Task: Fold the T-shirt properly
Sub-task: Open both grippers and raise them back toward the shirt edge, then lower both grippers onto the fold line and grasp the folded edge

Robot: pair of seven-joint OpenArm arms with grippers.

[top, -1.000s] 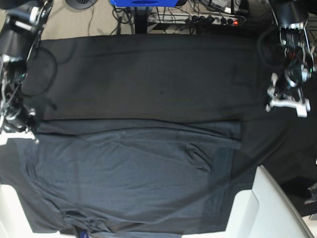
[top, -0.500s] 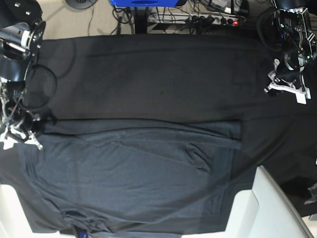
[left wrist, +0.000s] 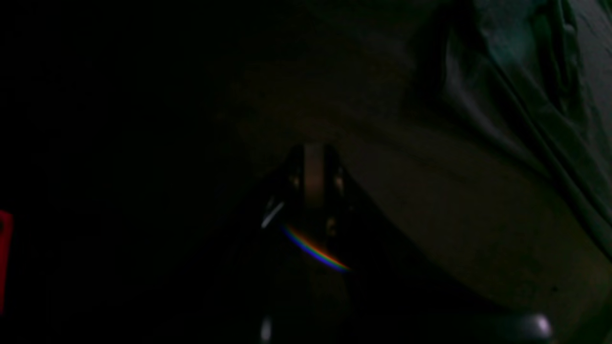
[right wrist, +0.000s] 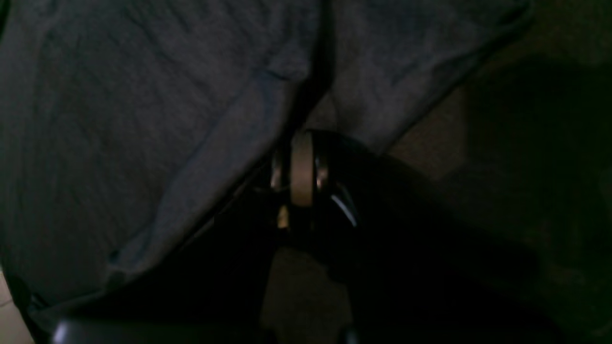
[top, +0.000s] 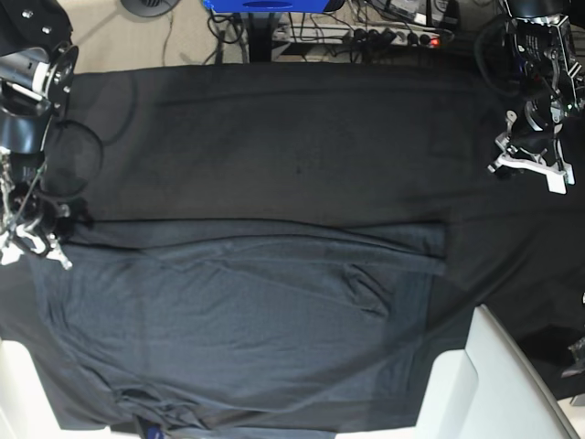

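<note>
With the T-shirt (top: pixel 247 320) spread on the near half of the counter (top: pixel 274 128), the right claw (top: pixel 37 240) sits clenched at its far edge, possibly pinching fabric, the left claw (top: pixel 530 165) clenched empty, so next a fold.

The T-shirt (top: pixel 247 320) is spread over the near half of the tablecloth (top: pixel 274 137). The right gripper (top: pixel 32 240) is placed at its far left corner; the left gripper (top: pixel 530 165) is set well apart, far right.
</note>
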